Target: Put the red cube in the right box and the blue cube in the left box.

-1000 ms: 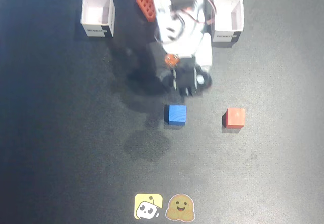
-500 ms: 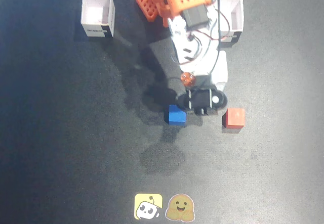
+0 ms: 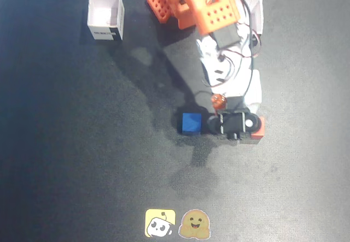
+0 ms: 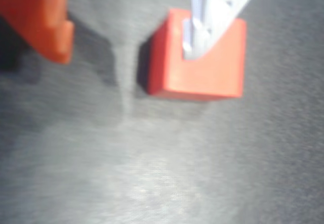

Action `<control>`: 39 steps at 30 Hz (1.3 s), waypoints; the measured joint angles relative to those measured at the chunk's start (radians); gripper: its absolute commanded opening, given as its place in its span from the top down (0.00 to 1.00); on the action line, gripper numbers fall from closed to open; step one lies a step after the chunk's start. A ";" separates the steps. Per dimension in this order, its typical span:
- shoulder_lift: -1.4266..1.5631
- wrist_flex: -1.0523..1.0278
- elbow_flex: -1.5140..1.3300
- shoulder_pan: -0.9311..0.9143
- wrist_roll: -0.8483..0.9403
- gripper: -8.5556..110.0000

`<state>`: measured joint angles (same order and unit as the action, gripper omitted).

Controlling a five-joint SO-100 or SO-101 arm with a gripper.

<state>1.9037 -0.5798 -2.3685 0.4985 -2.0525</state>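
Note:
The red cube lies on the dark mat right of centre, mostly hidden under the arm's wrist. In the wrist view the red cube fills the upper middle. My gripper is open and low over it. The white finger overlaps the cube's top right. The orange finger stands apart to the cube's left. In the fixed view the gripper sits just right of the blue cube, which lies free on the mat.
A white open box stands at the back left. A second white box stands at the back right, partly hidden by the orange arm. Two stickers lie at the front edge.

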 measured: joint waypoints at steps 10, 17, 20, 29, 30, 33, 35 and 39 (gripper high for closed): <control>-0.153 0.000 0.106 0.072 -0.069 0.73; -0.202 0.006 0.144 0.097 -0.097 0.72; -0.227 0.012 0.152 0.107 -0.110 0.72; -0.278 0.035 0.156 0.110 -0.126 0.72; -0.284 0.037 0.167 0.110 -0.129 0.72; -0.299 0.037 0.190 0.107 -0.133 0.72; -0.316 0.037 0.198 0.109 -0.135 0.73; -0.342 0.054 0.198 0.112 -0.140 0.74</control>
<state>1.5616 -0.5262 -2.1706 0.6105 -2.1921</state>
